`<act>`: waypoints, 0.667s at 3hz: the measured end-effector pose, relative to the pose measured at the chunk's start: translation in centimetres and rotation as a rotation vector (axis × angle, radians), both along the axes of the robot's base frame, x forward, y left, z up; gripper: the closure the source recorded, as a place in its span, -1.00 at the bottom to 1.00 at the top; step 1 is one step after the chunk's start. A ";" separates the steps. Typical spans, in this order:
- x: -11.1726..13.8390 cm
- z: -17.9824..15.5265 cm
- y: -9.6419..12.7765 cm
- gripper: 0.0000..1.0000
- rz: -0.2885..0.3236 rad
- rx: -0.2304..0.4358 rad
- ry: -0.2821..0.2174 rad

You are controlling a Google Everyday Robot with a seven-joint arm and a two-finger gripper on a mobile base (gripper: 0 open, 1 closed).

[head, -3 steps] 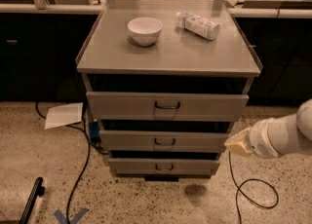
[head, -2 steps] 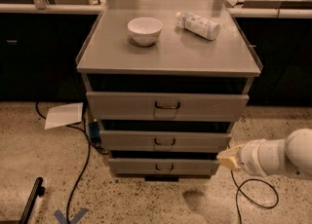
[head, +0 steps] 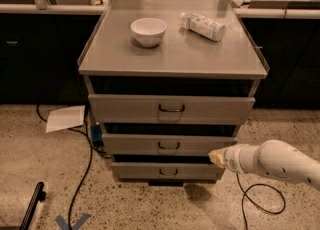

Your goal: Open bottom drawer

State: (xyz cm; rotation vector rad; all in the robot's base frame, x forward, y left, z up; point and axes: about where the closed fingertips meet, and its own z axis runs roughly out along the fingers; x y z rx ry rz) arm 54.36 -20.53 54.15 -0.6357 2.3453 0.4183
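Observation:
The bottom drawer (head: pixel 145 171) is the lowest and narrowest of three grey drawer fronts on the cabinet, with a small dark loop handle (head: pixel 168 172) at its centre. It looks closed. My gripper (head: pixel 216 157) comes in from the right on a white arm (head: pixel 280 163). Its tip sits at the right end of the drawers, level with the gap between the middle drawer (head: pixel 135 144) and the bottom one, to the right of and above the handle. Nothing is held.
The top drawer (head: pixel 125 108) is the widest. A white bowl (head: pixel 148 31) and a lying plastic bottle (head: pixel 202 25) rest on the cabinet top (head: pixel 175 59). Cables (head: pixel 82 174) and a sheet of paper (head: pixel 66 118) lie on the speckled floor at left; another cable (head: pixel 255 196) at right.
My arm has dropped lower and moved left, from beside the middle drawer toward the right end of the bottom drawer.

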 end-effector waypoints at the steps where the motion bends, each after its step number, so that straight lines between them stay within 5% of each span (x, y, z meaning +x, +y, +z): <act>1: -0.2 -0.2 0.3 1.00 -0.003 -0.005 -0.008; 2: -1.6 -5.4 0.7 1.00 -0.095 0.048 0.043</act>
